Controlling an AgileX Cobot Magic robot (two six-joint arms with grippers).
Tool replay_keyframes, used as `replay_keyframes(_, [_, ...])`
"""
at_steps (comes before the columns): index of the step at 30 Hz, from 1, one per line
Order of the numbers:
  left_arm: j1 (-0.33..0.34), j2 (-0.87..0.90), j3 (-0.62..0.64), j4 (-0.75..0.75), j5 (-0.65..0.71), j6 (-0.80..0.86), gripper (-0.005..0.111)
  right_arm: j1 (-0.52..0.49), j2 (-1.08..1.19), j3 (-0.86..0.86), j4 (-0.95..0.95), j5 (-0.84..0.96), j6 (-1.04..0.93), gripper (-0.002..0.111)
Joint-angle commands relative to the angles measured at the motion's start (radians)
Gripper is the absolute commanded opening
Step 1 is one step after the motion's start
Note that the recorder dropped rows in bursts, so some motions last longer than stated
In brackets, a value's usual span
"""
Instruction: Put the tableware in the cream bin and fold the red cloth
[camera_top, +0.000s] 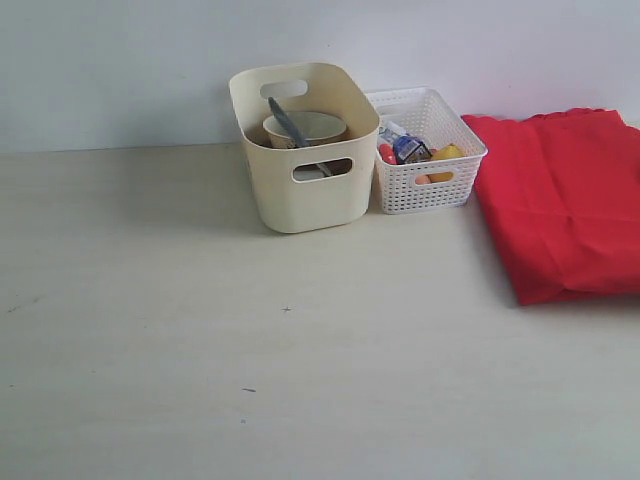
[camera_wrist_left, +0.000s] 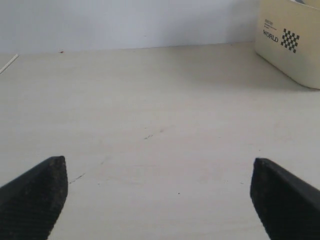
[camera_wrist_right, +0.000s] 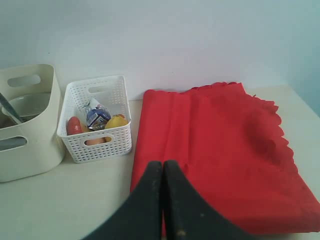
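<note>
Red cloth (camera_wrist_right: 215, 150) begins just beyond the right gripper (camera_wrist_right: 163, 165), whose two dark fingers (camera_wrist_right: 150, 200) are pressed together with nothing between them. In the exterior view, which shows neither gripper, the cloth lies at the right of the pale table (camera_top: 200, 350), spread out broad and flat, with creases. Its near corner reaches closer to the camera than either bin, its scalloped edge is at the far side, and its right side runs out of frame.

The left gripper (camera_wrist_left: 157, 162) hangs over bare tabletop, its fingers (camera_wrist_left: 37, 195) spread wide and empty.

Farther back, left of the cloth, stands a white lattice basket (camera_top: 425, 185) holding a small blue-and-white carton (camera_top: 408, 148), a red piece (camera_top: 387, 153) and a yellow piece (camera_top: 447, 152).

Close against the basket's left stands the cream bin (camera_top: 305, 190); whether the two touch I cannot tell. The left wrist view shows a side of it with the word WORLD and a checker mark.

Inside the bin is the pale bowl (camera_top: 320, 125), with a dark utensil (camera_top: 287, 122) leaning across it; which utensil I cannot tell. Other tableware is hidden by the bin's walls.

Behind both bins rises a plain pale wall (camera_top: 120, 70).
</note>
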Motion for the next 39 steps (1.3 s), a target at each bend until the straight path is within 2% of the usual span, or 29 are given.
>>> replay_keyframes(1, [0.003,-0.005,0.003,0.004,-0.015,0.005,0.094,0.001,0.0,0.004,0.004,-0.006,-0.002,0.0])
replay_keyframes(21, [0.003,-0.005,0.003,0.004,-0.015,0.005,0.094,0.001,0.003,0.004,-0.021,-0.021,-0.004,0.0])
replay_keyframes(29, [0.003,-0.005,0.003,0.004,-0.015,0.005,0.094,0.001,-0.077,0.004,-0.024,0.019,-0.006,0.0])
replay_keyframes(39, [0.003,-0.005,0.003,0.004,-0.015,0.005,0.094,0.012,-0.306,0.184,-0.036,-0.022,-0.001,0.0])
